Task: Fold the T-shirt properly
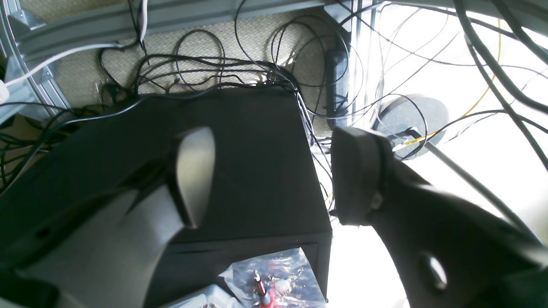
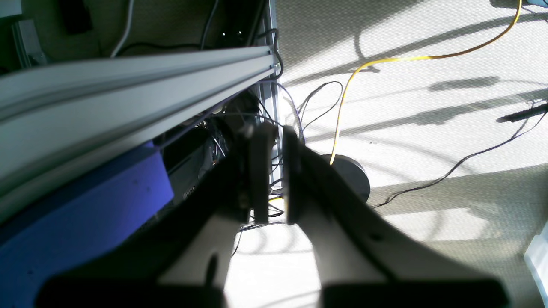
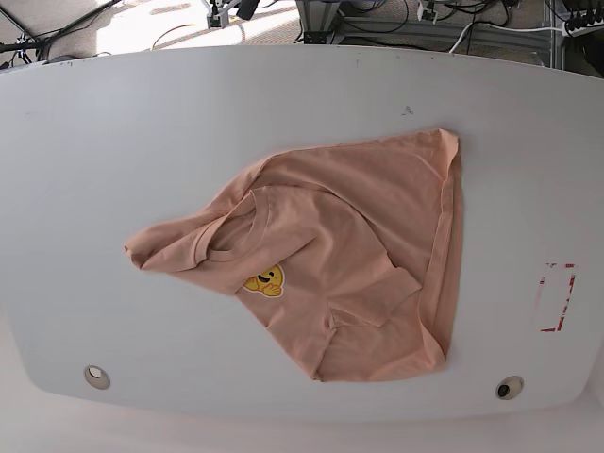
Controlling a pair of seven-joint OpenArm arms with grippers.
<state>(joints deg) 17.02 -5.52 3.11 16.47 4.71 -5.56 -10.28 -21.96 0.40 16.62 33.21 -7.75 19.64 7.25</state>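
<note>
Lying crumpled at centre frame on the white counter (image 3: 113, 123), the salmon-peach cotton T-shirt (image 3: 359, 236) is showing its yellow smiling-face emblem (image 3: 264, 279) at lower left of centre. Left pincer (image 1: 274, 175) is hanging released, empty; right pincer (image 2: 274, 171) is sitting clenched on nothing, both over the floor.

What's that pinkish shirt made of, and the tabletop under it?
The T-shirt looks like soft matte knit cloth, probably cotton: it creases and folds limply, and its collar looks ribbed. The table looks like a hard, smooth white board, perhaps laminate or painted; its flat surface shows a faint sheen.
</note>
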